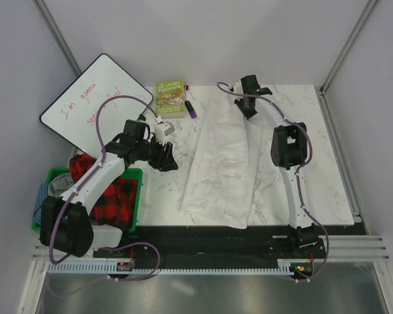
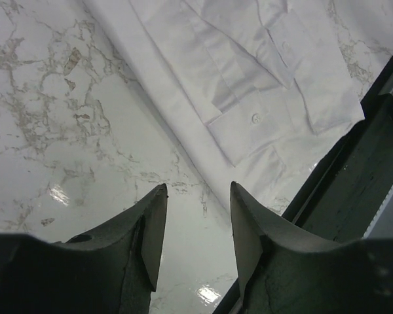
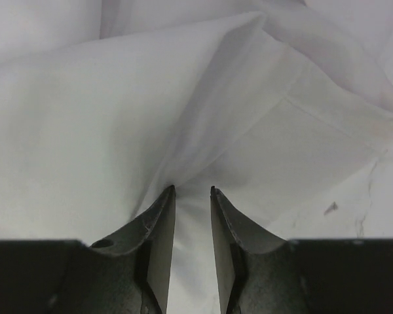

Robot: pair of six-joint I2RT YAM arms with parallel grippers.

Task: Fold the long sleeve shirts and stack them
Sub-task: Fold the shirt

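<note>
Roughly halfway, by the look of it: the white shirt (image 1: 219,163) lies on the marble table (image 1: 314,150) as a long narrow strip with its sides seemingly turned in. No crosswise fold is made yet, and no stack shows. The right gripper (image 3: 192,190) sits at the strip's far end, jaws part open with a fold of cloth beside the left finger, so it does not appear to pinch the shirt. The left gripper (image 2: 196,190) hangs open and empty over bare marble, with the shirt's left long side just to the right of its fingertips. A red checked garment (image 1: 114,193) in a green crate (image 1: 52,175), behind and left of that gripper, probably awaits folding (its sleeves cannot be made out). Only the top view shows the whole strip and both arms. The left wrist view alone shows a buttoned cuff (image 2: 254,118) lying on the body, and the right wrist view alone shows the fold beside the right gripper's left finger.
</note>
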